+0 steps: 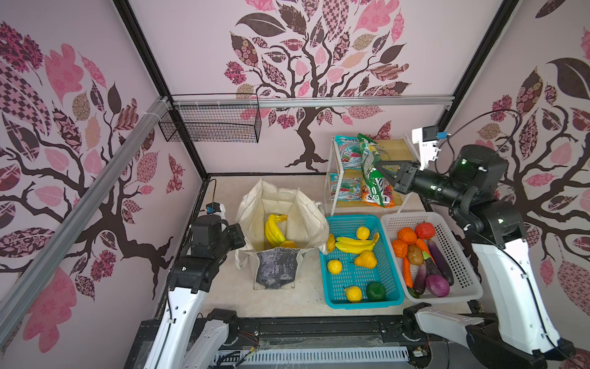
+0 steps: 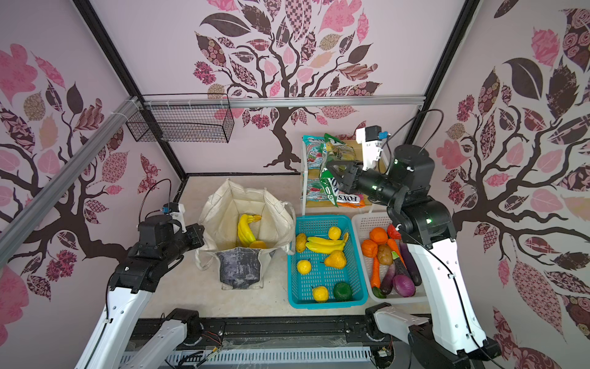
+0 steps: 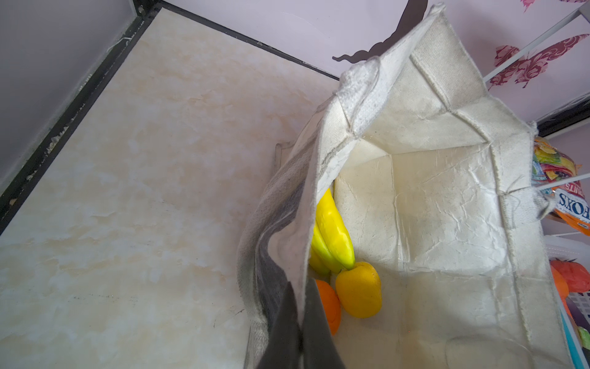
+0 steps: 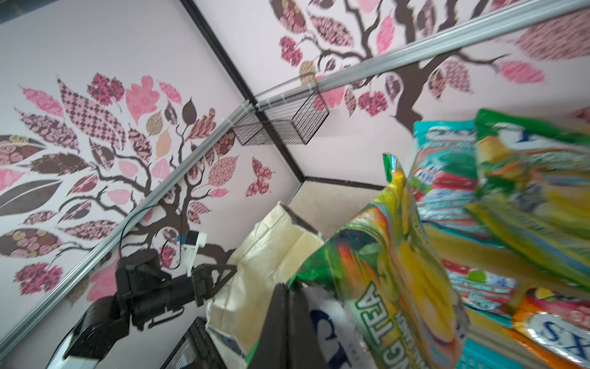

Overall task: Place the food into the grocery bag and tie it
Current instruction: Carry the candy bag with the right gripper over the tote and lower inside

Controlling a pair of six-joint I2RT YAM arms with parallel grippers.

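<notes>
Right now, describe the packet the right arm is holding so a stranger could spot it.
Look at the white rack with wooden shelves at the back right. In front of it a green packet hangs, pinched in the right arm's jaws. Unlike the teal packets lying on the shelves, it alone is gripped.

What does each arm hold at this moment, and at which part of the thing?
The left gripper is shut on the cloth bag, pinching the rim of its left side wall. The right gripper is shut on a green sweet packet, by one edge.
</notes>
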